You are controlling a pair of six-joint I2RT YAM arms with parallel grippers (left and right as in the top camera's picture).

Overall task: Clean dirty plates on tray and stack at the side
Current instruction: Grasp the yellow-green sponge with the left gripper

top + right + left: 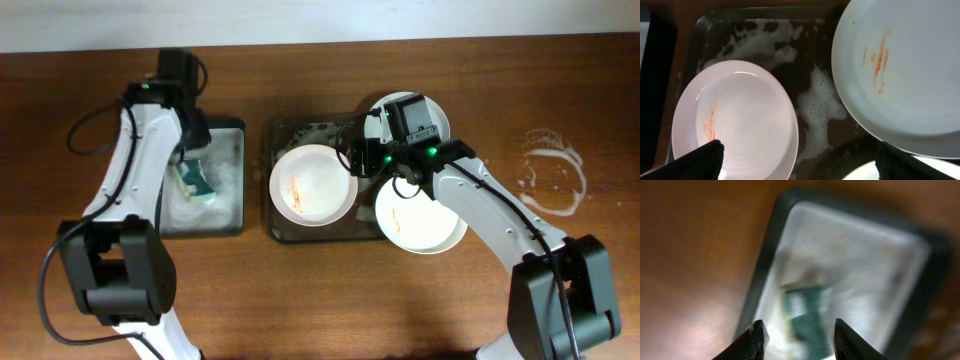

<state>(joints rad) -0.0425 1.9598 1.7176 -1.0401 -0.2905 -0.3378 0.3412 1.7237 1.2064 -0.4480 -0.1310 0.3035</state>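
The dark brown tray (300, 232) holds foam and three white plates. One plate (313, 185) with an orange smear lies at its left. A second smeared plate (420, 215) overhangs its right side. A third plate (378, 112) at the back is partly hidden by my right arm. My right gripper (364, 150) hovers open above the tray between them. The right wrist view shows its jaws (800, 167) wide apart over the foamy tray (805, 60), the left plate (735, 125), the right plate (905, 70) and the third plate's edge (890, 172). My left gripper (195, 150) is open.
A black tub (230, 215) with foam and a green sponge (195, 182) stands left of the tray. The blurred left wrist view shows my open left jaws (797, 335) just above the sponge (807, 317). A white foam ring (555, 170) marks the table at the right.
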